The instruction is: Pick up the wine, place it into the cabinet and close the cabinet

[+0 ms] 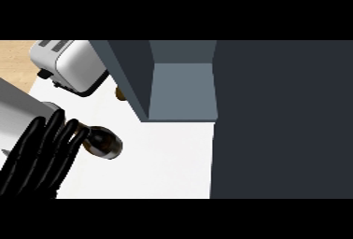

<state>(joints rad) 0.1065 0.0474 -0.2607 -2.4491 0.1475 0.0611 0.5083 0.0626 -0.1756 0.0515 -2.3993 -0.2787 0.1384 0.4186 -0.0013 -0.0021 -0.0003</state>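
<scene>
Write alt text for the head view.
The robot's left hand, fingers straight, comes in from the lower left right beside a dark wine bottle on the white counter. Beyond them stands an open cabinet, its dark door filling the right side; a silver toaster sits upper left.

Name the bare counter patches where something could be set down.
Bare white counter lies between the wine bottle and the dark panel, below the open cabinet. Crowded at lower left: left hand and wine bottle sit close.
</scene>
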